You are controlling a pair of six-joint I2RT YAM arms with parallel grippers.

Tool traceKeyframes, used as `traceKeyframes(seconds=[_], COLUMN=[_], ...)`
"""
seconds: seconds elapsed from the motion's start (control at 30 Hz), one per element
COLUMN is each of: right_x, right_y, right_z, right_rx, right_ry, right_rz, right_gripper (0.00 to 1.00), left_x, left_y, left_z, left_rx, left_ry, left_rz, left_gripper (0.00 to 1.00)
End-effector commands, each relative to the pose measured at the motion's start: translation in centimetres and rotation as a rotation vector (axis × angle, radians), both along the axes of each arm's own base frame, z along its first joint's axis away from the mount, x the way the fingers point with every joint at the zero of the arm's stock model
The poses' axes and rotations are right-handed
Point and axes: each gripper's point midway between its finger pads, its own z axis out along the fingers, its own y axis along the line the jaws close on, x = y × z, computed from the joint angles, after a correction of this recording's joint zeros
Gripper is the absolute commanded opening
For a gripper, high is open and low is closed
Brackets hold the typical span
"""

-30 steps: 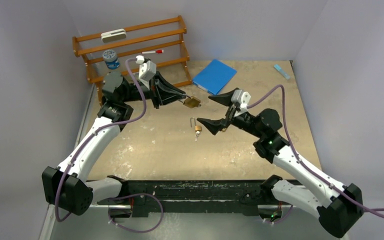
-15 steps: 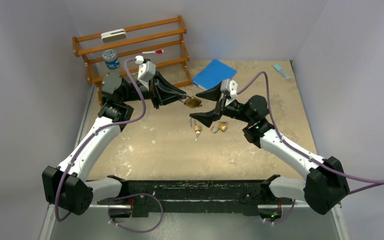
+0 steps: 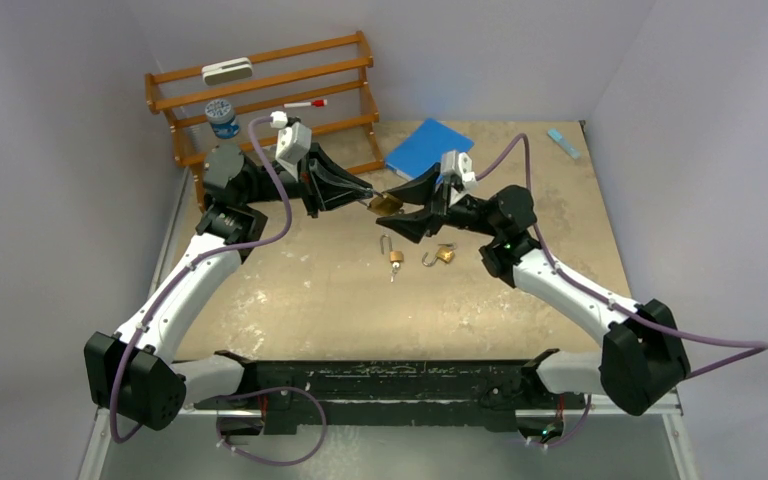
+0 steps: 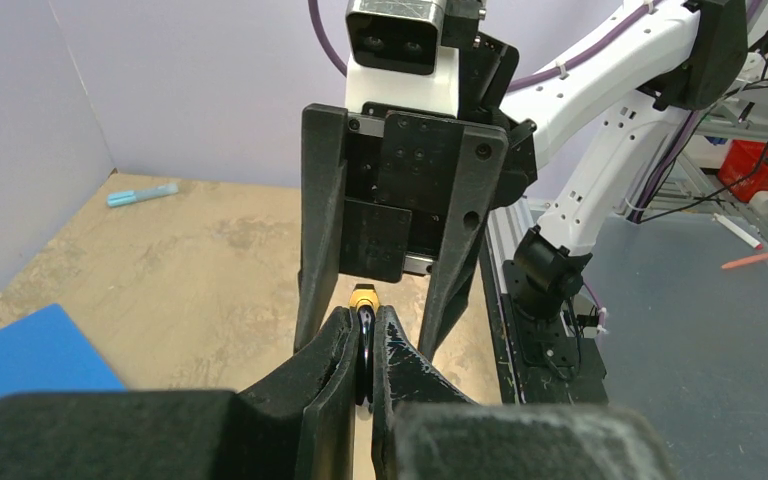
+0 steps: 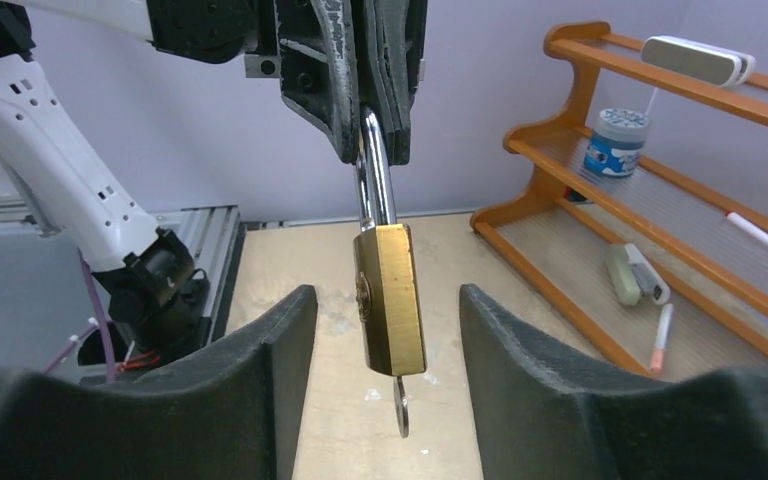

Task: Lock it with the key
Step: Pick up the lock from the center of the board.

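My left gripper [image 3: 368,199] is shut on the steel shackle [image 5: 375,170] of a brass padlock [image 3: 386,205] and holds it in the air above the table. In the right wrist view the padlock body [image 5: 392,300] hangs down with a key [image 5: 401,408] sticking out of its underside. My right gripper [image 3: 407,207] is open, with one finger on each side of the padlock body and not touching it. In the left wrist view my fingers [image 4: 338,345] are pinched on the dark shackle, with a bit of brass [image 4: 363,298] beyond.
Two small padlocks [image 3: 396,256] [image 3: 443,254] lie on the table below the grippers. A wooden rack [image 3: 260,100] with a jar [image 3: 222,118] and markers stands at the back left. A blue notebook [image 3: 428,150] and a blue marker [image 3: 563,142] lie at the back.
My right arm has swung left and away from me, bringing its open fingers around the held padlock. The second small padlock on the table is now uncovered. My left arm has not moved.
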Motion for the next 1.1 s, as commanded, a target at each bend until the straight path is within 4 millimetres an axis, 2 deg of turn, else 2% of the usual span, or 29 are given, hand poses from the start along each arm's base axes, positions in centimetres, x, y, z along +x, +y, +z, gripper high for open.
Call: traceKeyframes(seconds=[0.0,0.03,0.07,0.13,0.17,0.27,0.33,0.4,0.43,0.5,0.57,0.67,0.77,0.83,0.9,0.97,1.07], right_x=[-1.0,-0.9,-0.8,-0.9,-0.9,-0.5,-0.1,0.3,0.5,0.6,0.6,0.5,0.8,0.6,0.4,0.1,-0.1], right_y=[0.0,0.0,0.0,-0.3,-0.5,-1.8,-3.0,-4.1,-4.5,-5.2,-5.9,-6.8,-7.8,-8.3,-8.8,-9.2,-9.4], right_z=[3.7,3.7,3.7,3.6,3.5,2.8,2.3,1.7,1.1,0.5,0.2,0.3,1.0,1.0,1.1,0.9,0.8], right_rx=[0.057,0.054,0.053,0.053,0.050,0.032,0.020,0.001,-0.020,-0.042,-0.053,-0.069,-0.072,-0.085,-0.087,-0.084,-0.071], right_ry=[-0.087,-0.084,-0.078,-0.075,-0.072,-0.053,-0.035,-0.020,-0.006,0.010,0.025,0.039,0.040,0.052,0.055,0.063,0.076], right_rz=[0.050,0.051,0.047,0.036,0.029,-0.019,-0.077,-0.141,-0.173,-0.225,-0.264,-0.320,-0.389,-0.409,-0.430,-0.444,-0.454], right_gripper=[0.46,0.20,0.00,0.00,0.00,0.00,0.00,0.00,0.00,0.00,0.00,0.00,0.00,0.00,0.00,0.00,0.00], left_x=[-0.7,-0.5,-0.4,0.1,0.9,4.3,6.5,8.9,10.1,12.2,13.5,16.7,19.4,20.4,20.6,20.7,20.0], left_y=[0.1,0.1,0.1,0.1,0.2,1.5,2.8,4.8,6.2,9.5,11.4,14.1,15.2,15.4,15.8,15.8,14.5], left_z=[2.6,2.5,2.5,2.5,2.5,1.3,2.0,3.3,4.0,4.5,4.3,2.0,-3.2,-6.9,-10.3,-12.7,-14.4], left_rx=[-0.043,-0.043,-0.044,-0.049,-0.051,0.030,0.026,-0.028,-0.064,-0.139,-0.155,-0.016,0.297,0.562,0.799,0.969,1.070], left_ry=[-0.132,-0.129,-0.127,-0.114,-0.098,-0.111,-0.104,-0.090,-0.086,-0.058,-0.052,0.007,0.099,0.125,0.153,0.174,0.242], left_rz=[-0.001,0.002,0.005,0.035,0.077,0.282,0.444,0.640,0.749,0.978,1.099,1.305,1.400,1.383,1.361,1.328,1.203], left_gripper=[0.00,0.00,0.00,0.00,0.06,0.38,0.54,0.67,0.71,0.75,0.77,0.80,0.81,0.83,0.84,0.85,0.86])
